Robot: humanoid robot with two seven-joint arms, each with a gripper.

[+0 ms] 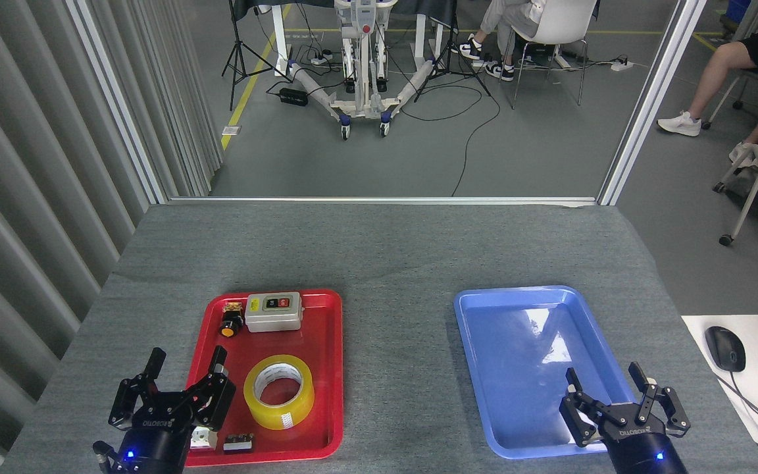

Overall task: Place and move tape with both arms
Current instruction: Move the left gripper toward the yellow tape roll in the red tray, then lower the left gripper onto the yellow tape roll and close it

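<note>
Your two grippers hover spread above a grey table, the tape lying untouched in the red tray.

The tape (279, 392) lies flat just right of your left gripper (185, 365), whose fingers (218, 361) stand apart, holding nothing. Your right gripper (605, 380), fingers likewise released and empty, hangs over the near end of the blue tray (478, 368). Beyond the left fingertips, a switch box (274, 311) sits in the red tray (330, 368).
</note>
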